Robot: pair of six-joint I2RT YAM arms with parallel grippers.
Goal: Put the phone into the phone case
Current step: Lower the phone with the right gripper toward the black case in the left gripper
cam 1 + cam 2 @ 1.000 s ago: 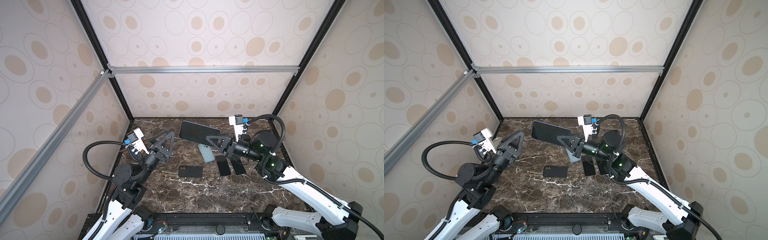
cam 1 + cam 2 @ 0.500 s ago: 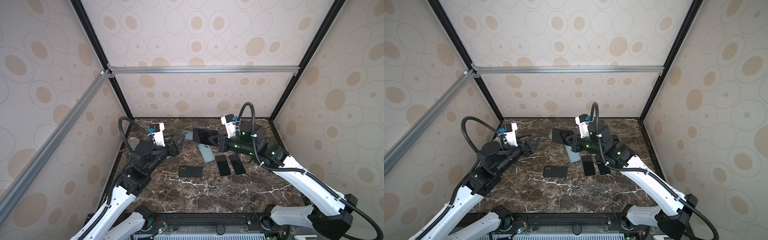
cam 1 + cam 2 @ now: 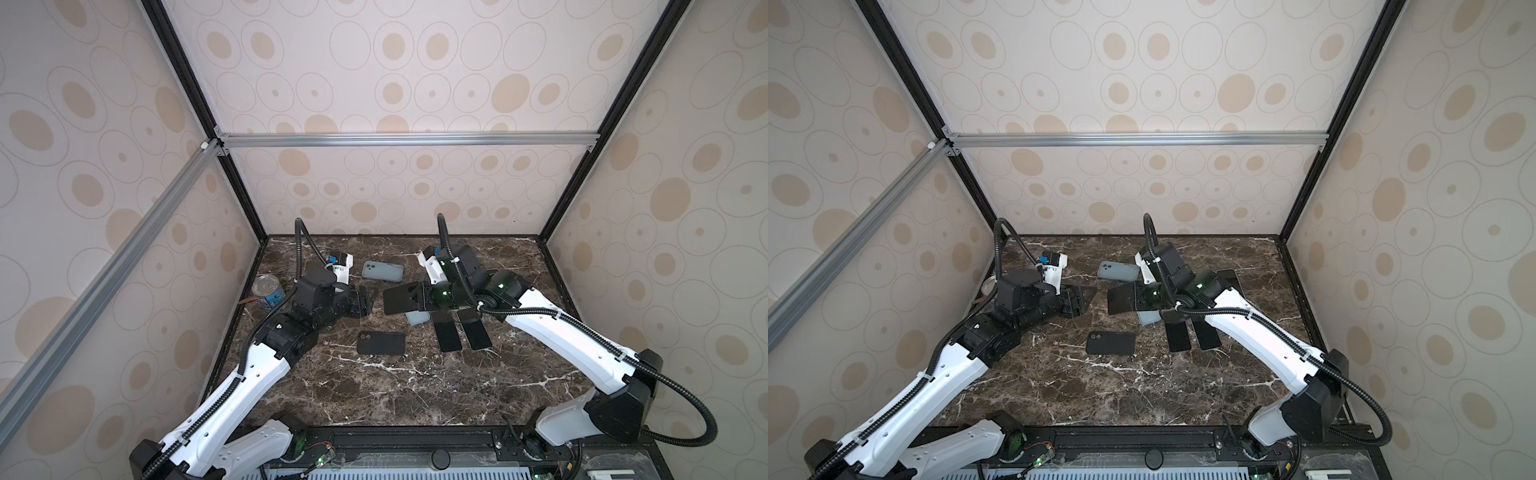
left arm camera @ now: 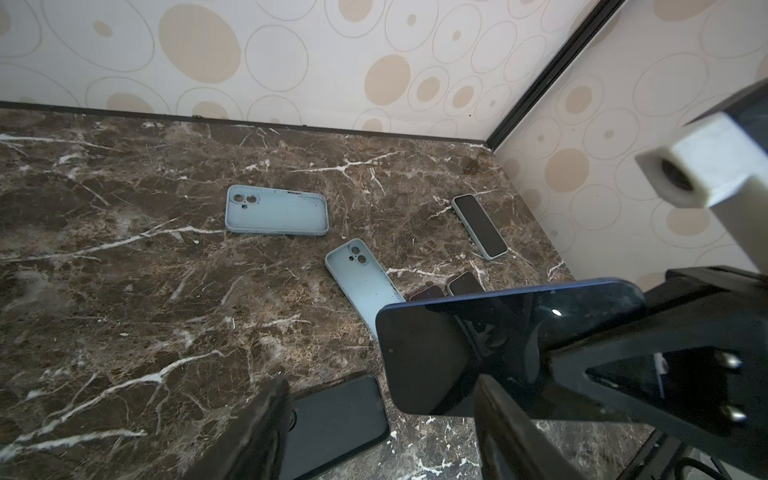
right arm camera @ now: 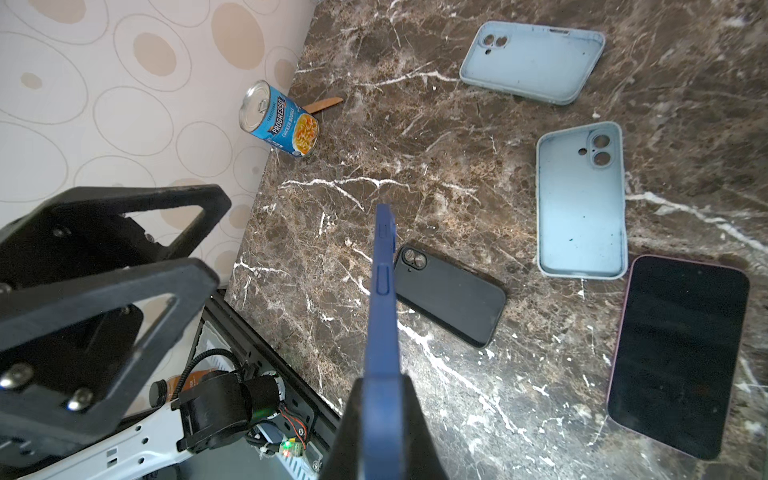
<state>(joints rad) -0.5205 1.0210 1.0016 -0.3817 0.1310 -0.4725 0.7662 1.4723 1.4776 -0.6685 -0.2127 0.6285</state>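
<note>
Phone [image 3: 400,300], dark screen, blue rim: off the bench [image 3: 374,395], held by one short end in the right claw [image 3: 417,301], which is clamped on it, and sloping down towards its free end. It hangs over the bench's middle, farther back than the black case [image 3: 381,343] lying flat.

Right arm: reaches in low from the right, wrist turned towards the left arm.

Left arm: stretched forward, low. Left claw [image 3: 369,301] has its jaws apart with nothing between them; it faces the phone's free end, with a small gap.

Two pale blue cases lie open side up, one at the back [image 3: 382,271], one [image 3: 417,318] partly under the right wrist. Two dark phones [image 3: 446,337] lie side by side near it.

Right wrist view only: the phone edge-on, its side buttons, and the soup can [image 5: 280,120] label.

Left wrist view: the phone's screen face, and a further phone [image 4: 480,226] by the far wall.
</note>
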